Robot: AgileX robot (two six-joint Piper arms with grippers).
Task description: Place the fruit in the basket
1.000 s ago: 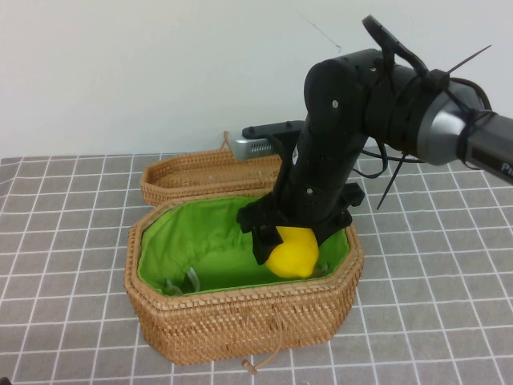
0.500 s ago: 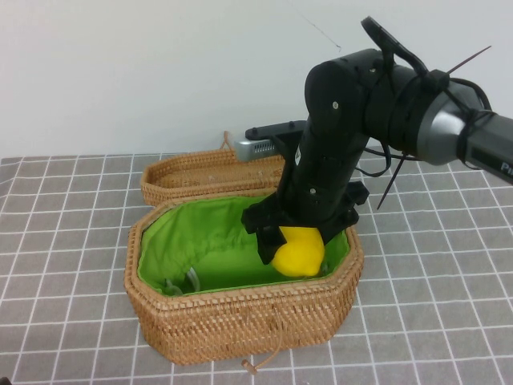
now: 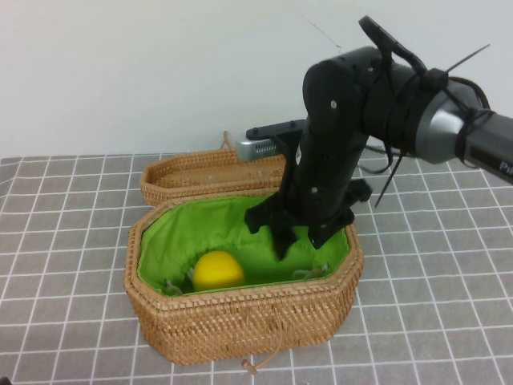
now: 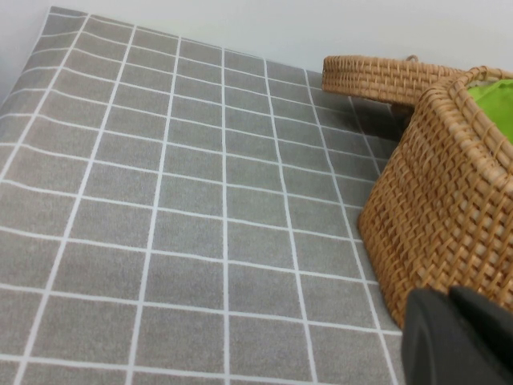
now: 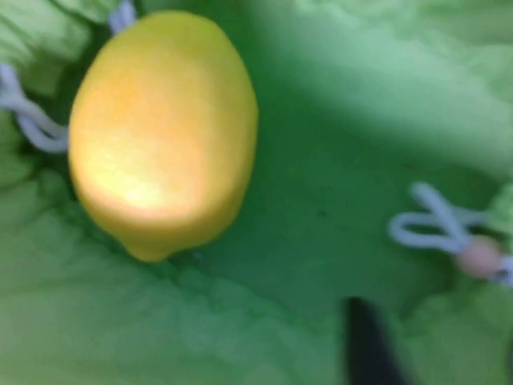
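The yellow lemon (image 3: 218, 270) lies loose on the green lining inside the woven basket (image 3: 240, 314), toward its front left. My right gripper (image 3: 300, 238) hangs open and empty over the basket's right half, to the right of the lemon and apart from it. In the right wrist view the lemon (image 5: 160, 128) rests on the green fabric, and one dark finger (image 5: 365, 345) of the right gripper (image 5: 437, 353) shows beside it. My left gripper (image 4: 461, 337) is shut and empty, low beside the basket's outer wall (image 4: 441, 200); it is out of the high view.
The shallow unlined woven lid (image 3: 208, 176) lies just behind the basket and also shows in the left wrist view (image 4: 385, 76). White drawstring cords with a bead (image 5: 477, 257) lie on the lining. A grey checked cloth (image 3: 64, 241) covers the table.
My right gripper has opened and let go of the lemon. The lemon has dropped and moved to the left inside the basket. The arm has risen slightly.
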